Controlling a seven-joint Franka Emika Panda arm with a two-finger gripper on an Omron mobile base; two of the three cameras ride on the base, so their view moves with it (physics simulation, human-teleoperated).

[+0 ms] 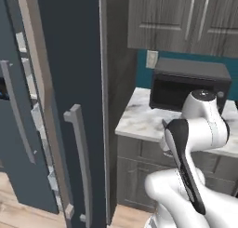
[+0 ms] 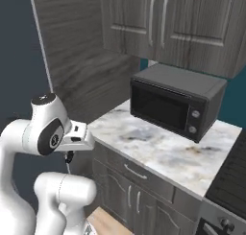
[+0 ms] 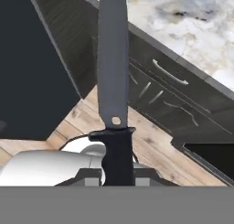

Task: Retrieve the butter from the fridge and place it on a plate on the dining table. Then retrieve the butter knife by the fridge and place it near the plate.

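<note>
In the hand view, the gripper (image 3: 118, 179) is seen at the bottom centre, its fingers clamped together on the black handle of the butter knife (image 3: 113, 72). The knife's long axis runs straight up the frame: the handle sits low between the fingers, a short cross-guard lies just above it, and the grey blade points toward the top edge, with a small pale hole near its base. The blade tip is cut off by the top of the frame.

Behind the blade, a marble counter (image 3: 192, 22) is seen at the upper right, with dark grey cabinet fronts (image 3: 169, 95) and their pale bar handles below it. A wooden floor (image 3: 151, 141) crosses the lower middle. A large dark slate panel fills the upper left.

In the left base view, the fridge (image 1: 69, 83) takes up the left half, its doors swung open and a long grey bar handle (image 1: 79, 162) shown at lower centre. A black microwave (image 1: 188, 85) stands on the counter at the right, partly hidden by the white arm.

In the right base view, the microwave is seen at centre right on the marble top, with upper cabinets (image 2: 163, 23) above it.
</note>
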